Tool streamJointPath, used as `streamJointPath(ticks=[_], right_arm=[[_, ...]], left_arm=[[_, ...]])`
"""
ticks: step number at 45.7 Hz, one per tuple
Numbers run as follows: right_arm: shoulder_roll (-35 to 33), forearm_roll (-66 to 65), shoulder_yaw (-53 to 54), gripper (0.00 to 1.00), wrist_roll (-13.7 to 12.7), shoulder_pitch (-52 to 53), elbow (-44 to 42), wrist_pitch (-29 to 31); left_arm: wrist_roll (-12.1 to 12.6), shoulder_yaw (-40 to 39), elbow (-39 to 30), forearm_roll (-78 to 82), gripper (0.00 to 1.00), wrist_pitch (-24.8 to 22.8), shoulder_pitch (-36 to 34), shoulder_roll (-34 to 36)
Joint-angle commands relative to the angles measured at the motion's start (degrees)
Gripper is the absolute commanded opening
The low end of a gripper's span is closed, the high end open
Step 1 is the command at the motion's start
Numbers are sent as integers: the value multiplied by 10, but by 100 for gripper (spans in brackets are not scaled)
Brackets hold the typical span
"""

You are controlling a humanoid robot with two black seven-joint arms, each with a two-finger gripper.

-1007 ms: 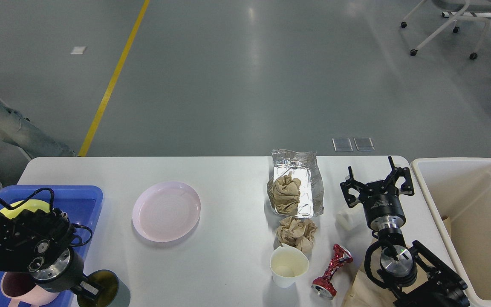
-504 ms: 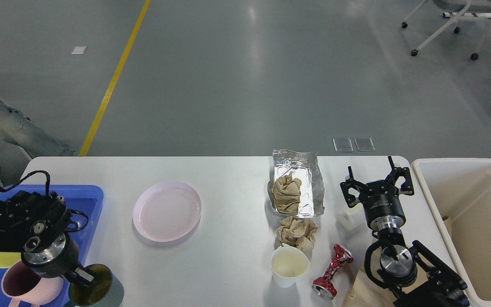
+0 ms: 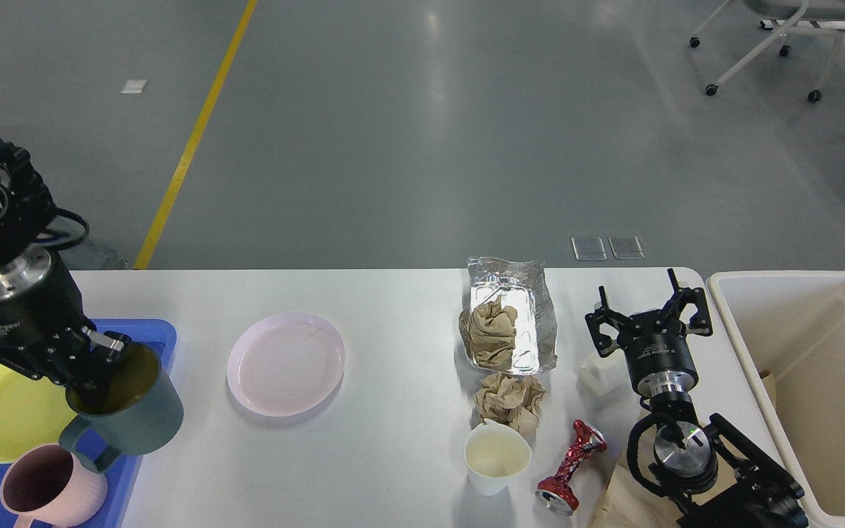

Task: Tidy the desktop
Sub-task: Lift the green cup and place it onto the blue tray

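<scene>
The white desktop (image 3: pixel 393 308) spans the view. My left gripper (image 3: pixel 96 359) is shut on the rim of a dark green mug (image 3: pixel 125 411) and holds it above the right edge of the blue tray (image 3: pixel 162 334). The tray holds a yellow plate (image 3: pixel 4 414) and a pink mug (image 3: pixel 48 491). A pink plate (image 3: pixel 285 363) lies left of centre. My right gripper (image 3: pixel 650 308) is open and empty at the right, past a small white object (image 3: pixel 598 378).
A foil container (image 3: pixel 514 312) holds crumpled brown paper; another paper wad (image 3: pixel 510 400), a paper cup (image 3: pixel 497 458) and a crushed red can (image 3: pixel 571 466) lie nearby. A cream bin (image 3: pixel 818 389) stands off the right edge. Brown paper (image 3: pixel 624 499) lies under my right arm.
My left gripper has lifted the dark green mug from the table's front edge and carried it up and back to the tray's right edge. The right arm has not moved.
</scene>
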Motion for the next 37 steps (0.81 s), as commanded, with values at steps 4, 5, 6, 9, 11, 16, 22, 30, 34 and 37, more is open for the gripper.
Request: streamJointPath(ticks=[4,5,6,9,11,16,22,30,34,37], right_arm=[[0,0,0,100,0,0,0,0],[0,1,0,100,0,0,0,0],[0,0,0,100,0,0,0,0],[0,1,0,100,0,0,0,0],[0,0,0,100,0,0,0,0],[0,1,0,100,0,0,0,0],[0,1,0,100,0,0,0,0],[0,1,0,100,0,0,0,0],[0,0,0,100,0,0,0,0],[0,0,0,100,0,0,0,0]], left_arm=[[-104,74,-25,-32,0,-31,-100,-73],[-120,82,-26,-33,0,-34,-106,-81],[-133,89,-26,-34,0,-36,-108,-91],[-166,105,-26,-34,0,-37,-111,-106],[-175,111,-26,-35,0,-36,-109,-109],[-178,131,-24,-47,0,-31,-105,-102],[-179,175,-16,-51,0,-3,-84,-80],[-172,212,18,-35,0,4,-62,-3],[-171,215,48,-4,0,0,-35,48],[-172,210,77,29,0,-4,-14,89]])
